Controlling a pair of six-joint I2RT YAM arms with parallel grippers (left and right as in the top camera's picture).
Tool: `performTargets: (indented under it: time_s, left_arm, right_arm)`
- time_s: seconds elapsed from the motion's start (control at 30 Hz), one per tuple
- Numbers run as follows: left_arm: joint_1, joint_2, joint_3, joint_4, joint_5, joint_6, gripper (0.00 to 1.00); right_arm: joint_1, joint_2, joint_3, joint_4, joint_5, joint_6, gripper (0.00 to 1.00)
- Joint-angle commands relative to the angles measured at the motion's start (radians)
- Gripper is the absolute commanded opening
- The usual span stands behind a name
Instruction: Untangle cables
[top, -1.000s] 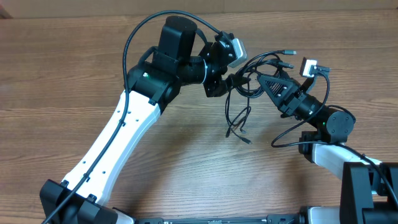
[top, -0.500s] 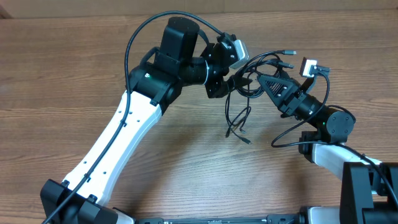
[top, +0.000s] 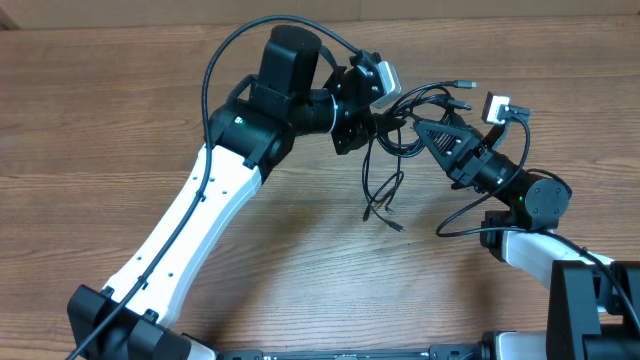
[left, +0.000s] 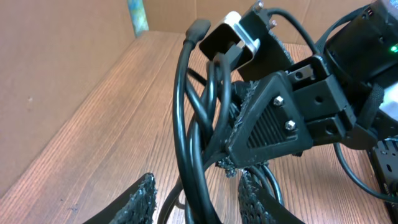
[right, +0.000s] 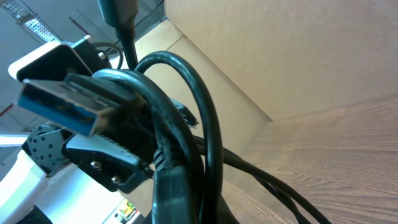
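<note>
With the right gripper (top: 418, 127) clenched on the cables (right: 177, 174), the left gripper (left: 199, 193), fingers apart astride them, should pinch one and pull gently left.

Tabletop (top: 90, 130): brown wood grain, matt and smooth.
Cables (left: 182, 124): black sheath, smooth, with a slight sheen.
USB plug (right: 59, 102): smooth metal shell with a bluish sheen.
Left hand (left: 198, 176): black fingers (left: 142, 199) with rough, knurled pad faces.
Right hand (top: 418, 127): matt black plastic with a finely ribbed side panel and bright metal screw heads.
Left arm link (top: 185, 225): glossy white plastic shell.
Back wall (left: 68, 68): matt brown cardboard.
</note>
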Motion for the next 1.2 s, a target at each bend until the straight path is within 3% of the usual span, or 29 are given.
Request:
performTargets:
  time_s: [0.0, 0.5, 0.6, 0.7, 1.17]
  left_arm:
    - [-0.007, 0.021, 0.023, 0.000, -0.003, 0.011, 0.40]
    - [-0.007, 0.022, 0.023, 0.002, -0.003, 0.011, 0.32]
    - [-0.007, 0.022, 0.022, 0.003, -0.003, 0.011, 0.26]
    - [-0.006, 0.022, 0.022, 0.008, -0.011, 0.011, 0.04]
    - [-0.006, 0.022, 0.023, 0.011, -0.073, -0.013, 0.04]
  right_arm:
    - [0.005, -0.002, 0.010, 0.051, 0.010, 0.000, 0.04]
    - [0.005, -0.002, 0.010, 0.050, 0.010, 0.000, 0.04]
    - [0.005, -0.002, 0.010, 0.050, 0.010, 0.000, 0.04]
    - [0.005, -0.002, 0.010, 0.050, 0.010, 0.000, 0.04]
    - [0.005, -0.002, 0.009, 0.032, 0.010, -0.011, 0.04]
